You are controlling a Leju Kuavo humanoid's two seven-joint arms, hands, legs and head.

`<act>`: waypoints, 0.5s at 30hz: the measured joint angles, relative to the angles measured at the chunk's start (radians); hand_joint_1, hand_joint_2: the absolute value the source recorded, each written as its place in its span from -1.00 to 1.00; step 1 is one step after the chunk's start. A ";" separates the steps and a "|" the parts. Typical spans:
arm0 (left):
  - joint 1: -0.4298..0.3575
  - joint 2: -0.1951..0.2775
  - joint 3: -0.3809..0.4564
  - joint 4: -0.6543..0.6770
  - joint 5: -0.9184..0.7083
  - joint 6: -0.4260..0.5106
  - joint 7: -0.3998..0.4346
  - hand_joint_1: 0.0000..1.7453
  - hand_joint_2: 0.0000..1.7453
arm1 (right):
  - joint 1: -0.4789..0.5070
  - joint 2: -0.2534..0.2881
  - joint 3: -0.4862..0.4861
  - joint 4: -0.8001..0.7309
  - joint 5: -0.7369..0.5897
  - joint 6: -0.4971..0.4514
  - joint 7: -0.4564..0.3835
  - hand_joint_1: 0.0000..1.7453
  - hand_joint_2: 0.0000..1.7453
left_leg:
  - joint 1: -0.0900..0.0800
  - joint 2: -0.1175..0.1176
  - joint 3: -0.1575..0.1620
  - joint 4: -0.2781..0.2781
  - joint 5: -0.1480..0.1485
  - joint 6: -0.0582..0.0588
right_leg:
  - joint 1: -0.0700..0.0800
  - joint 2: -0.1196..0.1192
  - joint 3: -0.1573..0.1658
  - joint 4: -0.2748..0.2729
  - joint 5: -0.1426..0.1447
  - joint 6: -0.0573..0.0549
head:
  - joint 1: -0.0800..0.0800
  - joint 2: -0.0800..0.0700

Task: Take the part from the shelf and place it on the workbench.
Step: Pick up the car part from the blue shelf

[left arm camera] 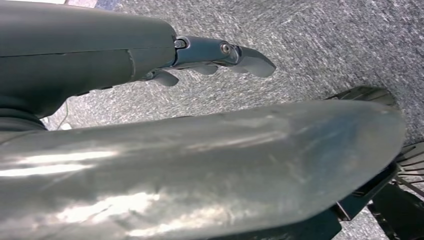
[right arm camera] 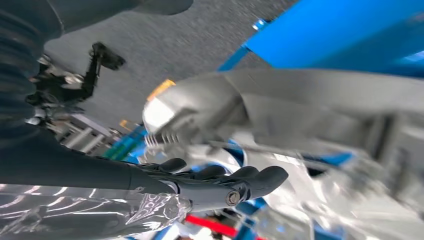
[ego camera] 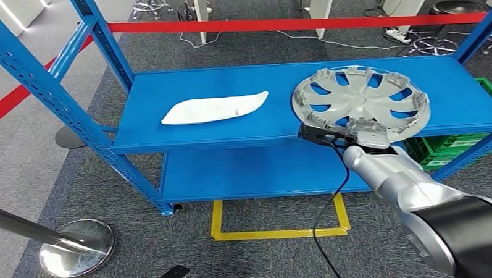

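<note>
Stanchion base (ego camera: 77, 247) stands on the grey carpet at far left, its pole cut off by the frame edge. Beside it rises the blue shelf (ego camera: 200, 131), whose top board carries a flat white part (ego camera: 214, 107) toward the left and a silver hubcap (ego camera: 359, 100) toward the right; the hubcap's near rim overhangs the board's front edge. The right hand (ego camera: 368, 133) reaches up to that near rim and hides part of it, with the silver forearm stretched forward from the lower right. In the right wrist view motion blur smears the hubcap and the dark fingers (right arm camera: 220, 177) lie close beside it, so whether they grip it cannot be told. The left hand (left arm camera: 215, 57) hangs over the carpet, fingers loosely extended, holding nothing.
</note>
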 joint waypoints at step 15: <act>-0.009 -0.003 -0.028 0.000 0.000 -0.003 0.000 -1.00 -1.00 | 0.025 -0.039 -0.059 0.001 -0.007 0.058 -0.010 1.00 1.00 | 0.000 0.000 0.009 0.000 -0.003 0.004 | 0.000 0.000 0.011 -0.002 -0.002 0.002 | 0.000 0.000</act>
